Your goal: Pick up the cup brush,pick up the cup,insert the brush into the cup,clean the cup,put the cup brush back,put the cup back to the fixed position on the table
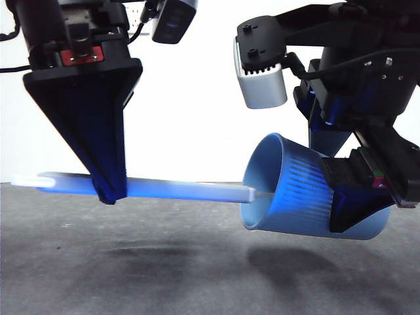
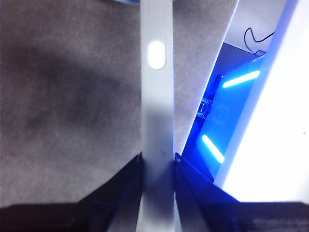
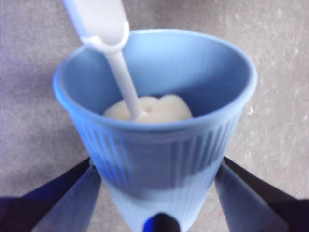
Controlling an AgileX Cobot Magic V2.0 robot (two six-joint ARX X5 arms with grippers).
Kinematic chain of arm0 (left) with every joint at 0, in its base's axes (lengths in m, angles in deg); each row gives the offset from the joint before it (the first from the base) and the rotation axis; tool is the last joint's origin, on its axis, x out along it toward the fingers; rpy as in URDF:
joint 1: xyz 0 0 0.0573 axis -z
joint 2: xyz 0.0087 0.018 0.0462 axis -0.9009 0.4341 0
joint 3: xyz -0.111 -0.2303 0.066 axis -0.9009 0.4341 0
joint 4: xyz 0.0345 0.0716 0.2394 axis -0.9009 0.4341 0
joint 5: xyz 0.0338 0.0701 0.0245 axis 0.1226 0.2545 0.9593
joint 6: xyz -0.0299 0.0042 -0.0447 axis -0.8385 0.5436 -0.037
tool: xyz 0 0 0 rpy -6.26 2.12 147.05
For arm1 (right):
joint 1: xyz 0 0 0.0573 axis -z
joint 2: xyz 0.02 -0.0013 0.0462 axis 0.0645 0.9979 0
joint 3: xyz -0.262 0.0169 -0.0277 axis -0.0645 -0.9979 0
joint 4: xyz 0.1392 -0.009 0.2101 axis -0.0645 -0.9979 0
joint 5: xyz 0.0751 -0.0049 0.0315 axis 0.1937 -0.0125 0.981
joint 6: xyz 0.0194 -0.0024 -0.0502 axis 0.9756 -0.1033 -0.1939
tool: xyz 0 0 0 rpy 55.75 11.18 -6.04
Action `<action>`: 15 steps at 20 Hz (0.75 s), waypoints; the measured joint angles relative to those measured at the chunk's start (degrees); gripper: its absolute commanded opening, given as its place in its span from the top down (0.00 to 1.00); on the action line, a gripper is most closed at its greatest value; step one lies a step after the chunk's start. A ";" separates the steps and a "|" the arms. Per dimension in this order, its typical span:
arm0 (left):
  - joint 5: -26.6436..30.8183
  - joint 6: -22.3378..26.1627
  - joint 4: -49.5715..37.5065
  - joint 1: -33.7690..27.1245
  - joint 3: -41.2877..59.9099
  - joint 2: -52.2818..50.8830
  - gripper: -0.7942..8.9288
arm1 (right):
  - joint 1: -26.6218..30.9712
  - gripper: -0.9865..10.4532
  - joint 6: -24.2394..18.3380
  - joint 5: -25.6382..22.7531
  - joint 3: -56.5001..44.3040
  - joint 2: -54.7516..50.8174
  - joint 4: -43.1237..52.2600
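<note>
One cup brush (image 1: 190,191) inside one cup (image 1: 295,190).

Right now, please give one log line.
step: cleaning | left fingers: hold brush | right fingers: hold cup | sponge inside cup

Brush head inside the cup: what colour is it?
Cream-yellow. The brush head shows best in the right wrist view, sitting deep inside the light blue cup.
</note>
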 measured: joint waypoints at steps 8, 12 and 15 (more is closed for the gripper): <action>4.50 1.09 9.62 -5.11 0.00 -7.58 0.93 | 0.04 0.93 3.61 -0.55 0.02 0.00 0.20; 4.52 1.60 14.01 -9.42 0.02 -12.70 0.93 | 0.13 0.93 7.89 -1.73 0.07 0.00 0.28; 6.67 0.00 14.80 -13.70 0.02 -16.66 0.93 | 0.09 0.93 10.62 -3.52 0.07 0.00 -0.22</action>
